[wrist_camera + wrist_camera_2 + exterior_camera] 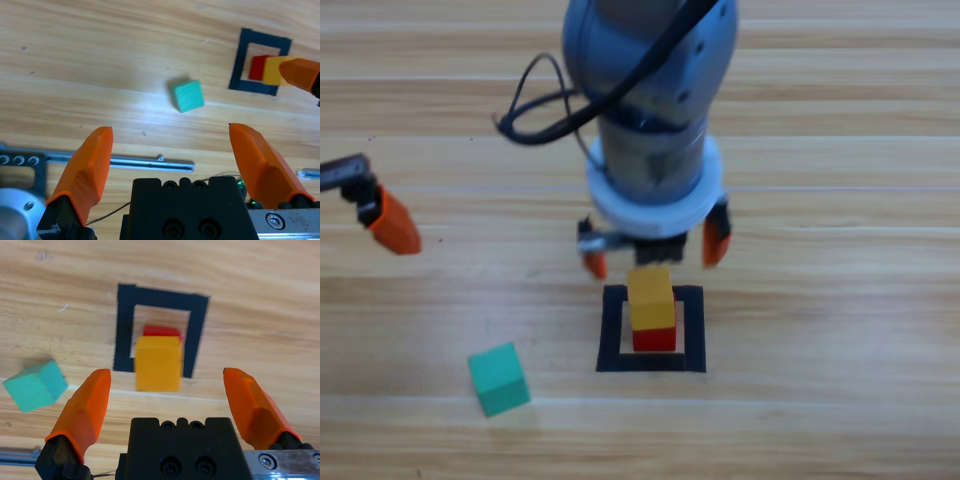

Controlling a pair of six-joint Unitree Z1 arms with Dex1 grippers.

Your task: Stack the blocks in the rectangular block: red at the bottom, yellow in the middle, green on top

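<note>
Yellow (651, 297) atop red (655, 339) inside rectangular block (613, 330)

Beneath my tool lies a wooden table (840, 120) of pale planks, grain running crosswise. I note soft glare on it; no walls visible.

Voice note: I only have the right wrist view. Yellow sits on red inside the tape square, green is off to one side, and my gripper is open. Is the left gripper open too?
Observer: Yes. In the left wrist view the left gripper has its jaws wide apart with nothing between them.
Operator: Where is it on the table?
Observer: In the high view it sits at the picture's left edge, well away from the tape square.
Operator: Is green near it?
Observer: The green cube lies on bare wood ahead of it, touching neither jaw.
</note>
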